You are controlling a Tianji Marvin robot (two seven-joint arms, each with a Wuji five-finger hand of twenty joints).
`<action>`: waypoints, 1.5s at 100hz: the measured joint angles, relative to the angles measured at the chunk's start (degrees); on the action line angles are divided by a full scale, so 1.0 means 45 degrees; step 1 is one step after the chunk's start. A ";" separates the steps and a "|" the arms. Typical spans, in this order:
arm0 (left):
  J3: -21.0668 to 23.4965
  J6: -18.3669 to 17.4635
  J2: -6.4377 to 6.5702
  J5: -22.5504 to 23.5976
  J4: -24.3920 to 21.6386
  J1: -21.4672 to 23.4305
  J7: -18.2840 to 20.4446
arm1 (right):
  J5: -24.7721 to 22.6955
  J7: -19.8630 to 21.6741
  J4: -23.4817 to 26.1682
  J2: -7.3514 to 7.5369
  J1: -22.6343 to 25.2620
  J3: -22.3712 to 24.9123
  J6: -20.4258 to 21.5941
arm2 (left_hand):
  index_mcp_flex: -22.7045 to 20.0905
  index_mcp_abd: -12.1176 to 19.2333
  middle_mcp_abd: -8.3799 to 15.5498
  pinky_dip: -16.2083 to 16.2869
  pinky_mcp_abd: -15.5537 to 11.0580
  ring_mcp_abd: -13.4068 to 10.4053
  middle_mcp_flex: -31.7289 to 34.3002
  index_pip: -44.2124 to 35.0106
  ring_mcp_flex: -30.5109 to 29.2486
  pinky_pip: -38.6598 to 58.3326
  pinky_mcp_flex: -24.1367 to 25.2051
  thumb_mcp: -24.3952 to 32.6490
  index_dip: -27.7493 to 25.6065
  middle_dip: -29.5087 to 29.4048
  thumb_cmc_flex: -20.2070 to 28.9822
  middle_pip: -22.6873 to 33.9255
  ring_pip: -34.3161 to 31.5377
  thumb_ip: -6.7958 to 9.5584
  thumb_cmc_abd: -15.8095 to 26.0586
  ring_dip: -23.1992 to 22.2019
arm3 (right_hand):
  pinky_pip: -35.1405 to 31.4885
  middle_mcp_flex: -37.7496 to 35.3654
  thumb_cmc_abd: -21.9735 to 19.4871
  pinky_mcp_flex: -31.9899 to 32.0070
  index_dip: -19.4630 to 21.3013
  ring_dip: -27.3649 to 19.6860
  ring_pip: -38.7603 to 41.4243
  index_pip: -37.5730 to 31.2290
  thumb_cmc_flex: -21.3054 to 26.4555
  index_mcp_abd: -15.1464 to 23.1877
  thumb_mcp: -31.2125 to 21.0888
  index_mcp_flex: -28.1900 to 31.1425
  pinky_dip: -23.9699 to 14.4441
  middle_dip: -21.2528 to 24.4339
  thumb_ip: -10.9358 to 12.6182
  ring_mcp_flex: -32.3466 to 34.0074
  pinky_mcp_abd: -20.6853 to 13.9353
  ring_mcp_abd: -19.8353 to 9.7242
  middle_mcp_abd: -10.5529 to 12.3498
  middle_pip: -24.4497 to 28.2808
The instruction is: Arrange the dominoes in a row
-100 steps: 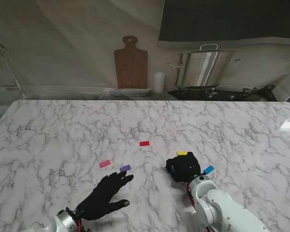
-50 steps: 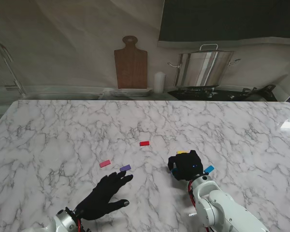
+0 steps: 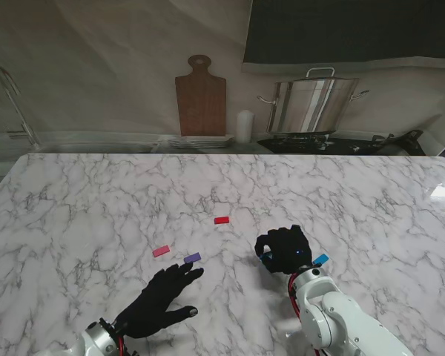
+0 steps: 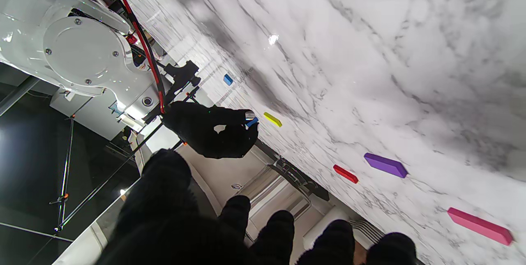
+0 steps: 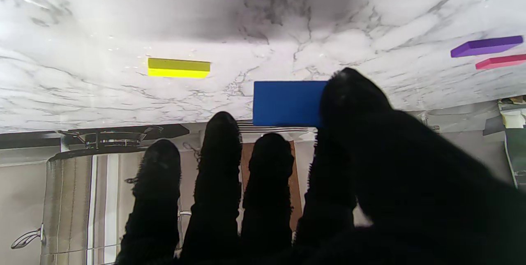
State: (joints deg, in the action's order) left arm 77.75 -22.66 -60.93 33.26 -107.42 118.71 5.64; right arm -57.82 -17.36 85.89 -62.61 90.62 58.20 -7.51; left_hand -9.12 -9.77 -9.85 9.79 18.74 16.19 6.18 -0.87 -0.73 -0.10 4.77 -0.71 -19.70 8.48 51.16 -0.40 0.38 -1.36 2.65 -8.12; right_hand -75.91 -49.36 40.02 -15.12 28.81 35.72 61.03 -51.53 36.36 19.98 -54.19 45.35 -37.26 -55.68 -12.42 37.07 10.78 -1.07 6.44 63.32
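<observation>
**Right hand pinches a blue domino above the marble**

The right hand (image 3: 283,251), lower centre-right of the stand view, pinches the dark blue rectangular domino (image 5: 287,103) between thumb and forefinger, off the white marble table (image 3: 96,200). The hand hides the flat yellow domino (image 5: 178,67) from the stand. The left hand (image 3: 157,298) hovers open, fingers spread, holding nothing, well above the purple domino (image 3: 192,258). Open marble surrounds the red domino (image 3: 222,220).

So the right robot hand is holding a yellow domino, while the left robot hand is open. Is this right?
Not quite: the right robot hand holds a blue domino, as the right wrist view shows. The yellow domino lies on the table. The left robot hand is open.
</observation>
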 measured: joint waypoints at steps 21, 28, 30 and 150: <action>0.0017 0.0000 0.0000 -0.0009 -0.0019 0.0011 0.0000 | 0.0703 0.0013 0.0220 -0.0074 0.0176 0.0170 0.0185 | 0.0000 0.0000 0.0000 0.0000 0.0000 0.0000 0.0000 0.0000 0.0000 0.0000 0.0000 0.0000 0.0000 -0.0006 0.0000 0.0000 0.0000 0.0000 0.0000 0.0058 | 0.0078 -0.2894 -0.0550 -0.0478 0.0875 -0.1109 -0.2102 0.0068 0.0000 0.0186 0.0270 -0.0547 0.0000 0.3392 0.0000 0.1366 0.0165 0.0000 0.0031 -0.4781; 0.0036 -0.0004 0.0000 -0.0011 -0.0028 0.0014 0.0028 | 0.0800 0.0084 0.0363 -0.0102 0.0287 0.0241 0.0191 | 0.0000 0.0000 0.0000 0.0000 0.0000 0.0000 0.0000 0.0000 0.0000 0.0000 0.0000 0.0000 0.0000 -0.0013 0.0000 0.0000 0.0000 0.0000 0.0000 0.0060 | 0.0174 -0.3846 -0.0675 -0.0718 0.0994 -0.1424 -0.2845 0.0045 0.0016 0.0186 0.0280 -0.0660 0.0039 0.4627 0.0000 0.1967 0.0261 -0.0080 0.0007 -0.6234; 0.0046 -0.0012 0.0000 -0.0010 -0.0029 0.0015 0.0045 | 0.0855 0.0114 0.0412 -0.0110 0.0323 0.0264 0.0196 | 0.0000 0.0000 0.0000 0.0000 0.0000 0.0000 0.0000 0.0000 0.0000 0.0000 0.0000 0.0000 0.0000 -0.0015 0.0000 0.0000 0.0000 0.0000 0.0000 0.0061 | 0.0178 -0.4014 -0.0675 -0.0817 0.0996 -0.1520 -0.3022 0.0038 0.0016 0.0186 0.0280 -0.0661 0.0053 0.4955 0.0000 0.2080 0.0287 -0.0081 0.0005 -0.6516; 0.0511 -0.0496 -0.0002 0.0353 -0.0140 0.0198 -0.0195 | 0.5697 -0.1218 0.2104 -0.1276 0.2064 -0.1360 -0.0867 | 0.0000 0.0000 0.0001 0.0000 0.0000 -0.0006 0.0000 0.0000 0.0000 0.0000 0.0000 0.0000 -0.0003 -0.0021 0.0000 0.0000 0.0000 0.0000 0.0000 0.0089 | -0.0244 -0.5004 -0.0540 -0.1776 -0.0656 -0.2566 -0.5610 -0.1892 0.0041 -0.1538 -0.0718 -0.1084 0.0648 0.7386 -0.0001 0.3832 0.0472 0.0005 -0.0680 -0.7317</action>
State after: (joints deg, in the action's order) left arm 80.05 -24.89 -60.94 34.84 -108.05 119.60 4.76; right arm -32.18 -22.84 95.35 -68.35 99.90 52.08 -11.41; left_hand -9.12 -9.77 -9.85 9.79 18.74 16.16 6.18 -0.87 -0.73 -0.10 4.77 -0.71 -19.71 8.39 51.16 -0.40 0.38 -1.36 2.65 -7.72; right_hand -77.01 -71.88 37.59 -23.11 25.86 24.17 35.79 -60.05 36.54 13.06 -57.42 40.48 -34.34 -22.44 -12.42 54.31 12.91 -1.05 3.38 30.39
